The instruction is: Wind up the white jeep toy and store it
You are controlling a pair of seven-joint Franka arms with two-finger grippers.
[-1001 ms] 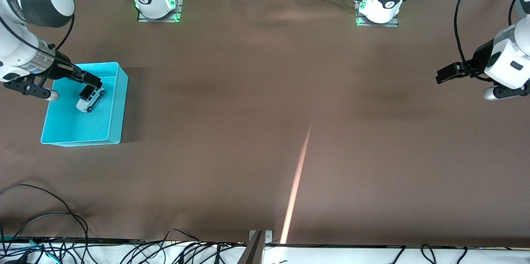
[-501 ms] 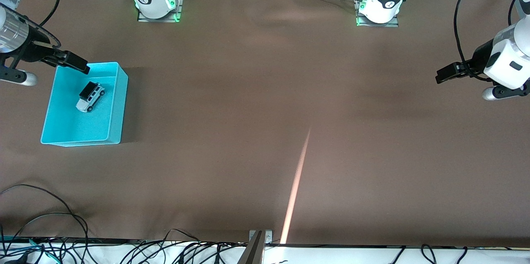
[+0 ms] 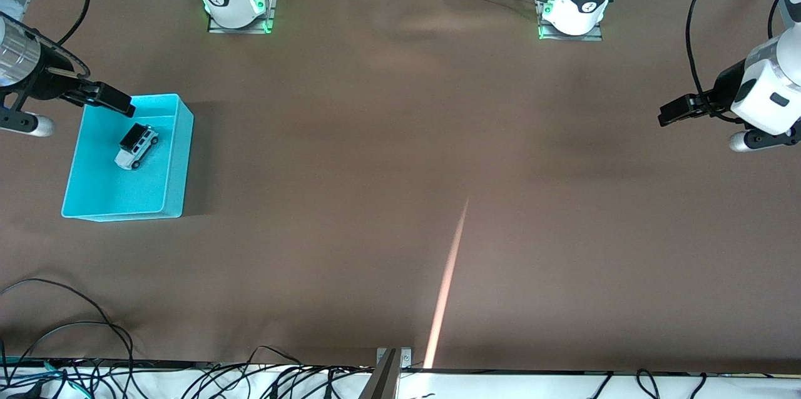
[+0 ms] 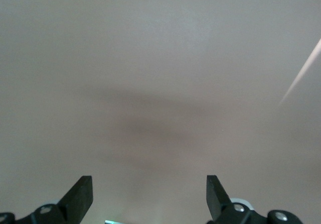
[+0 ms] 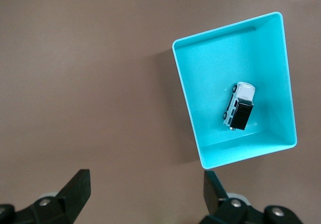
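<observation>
Both hands gape empty: right hand [image 3: 94, 97] above the cyan bin's [image 3: 178, 155] rim, white jeep toy [image 3: 136, 146] inside; left hand [image 3: 673, 112] waits.

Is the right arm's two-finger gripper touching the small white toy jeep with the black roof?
Apart. In the right wrist view the right gripper stands open and empty, high above the white jeep, which lies alone in the cyan bin.

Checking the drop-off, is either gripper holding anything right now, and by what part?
Nothing is held: right gripper and left gripper are open; white jeep toy sits in the cyan bin.
</observation>
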